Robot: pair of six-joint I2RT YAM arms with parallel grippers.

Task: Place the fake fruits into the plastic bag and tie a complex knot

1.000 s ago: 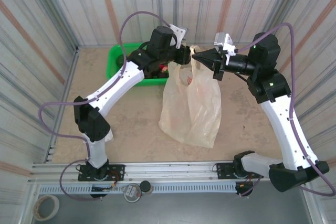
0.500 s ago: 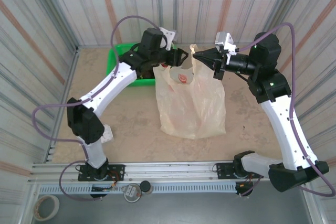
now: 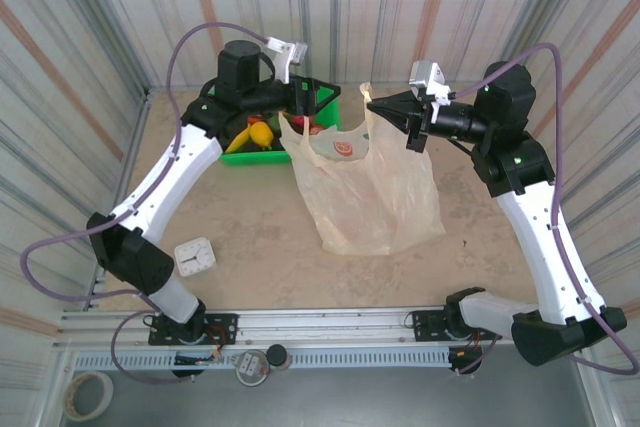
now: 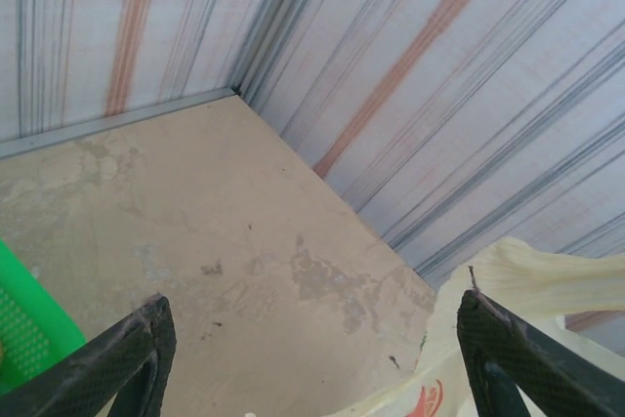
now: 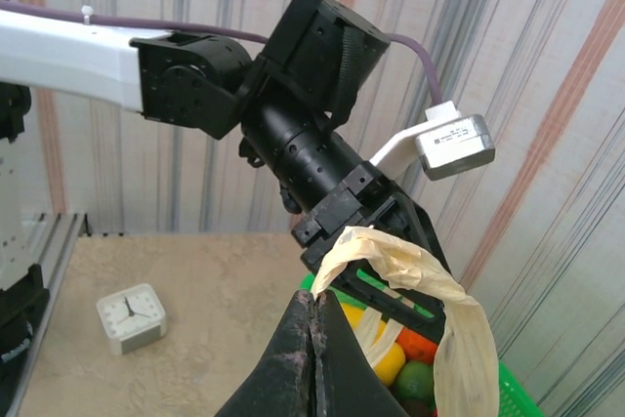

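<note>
The table (image 3: 240, 237) carries the plastic bag (image 3: 370, 197) at its centre. The bag hangs slack and looks empty: thin, soft film that should weigh almost nothing, crumple at a touch and slide between hard fingers. It has no stiffness, so its mouth will only stay open if it is held at two spots.

At 12 o'clock on the bag, the right gripper (image 3: 372, 103) has its jaws together, clamped on one loop handle (image 5: 420, 285) and lifting that side. The other handle (image 4: 547, 275) is hooked on a finger of the left gripper at about 10 o'clock. That strip, taken near its top, is the sensible second hold.

The green basket (image 3: 232, 158) sits at 10 o'clock from the bag, touching or just beside it. The left gripper (image 3: 318, 105) hovers over the basket's near corner with its jaws wide apart and the bag's other handle looped over one finger.

The fake fruits (image 3: 258, 134) lie in the basket. They look glossy, rigid and light, and likely to slip, so each is best gripped across its widest part.

A small white clock (image 3: 195, 257) rests at 8 o'clock, well apart from the bag.
</note>
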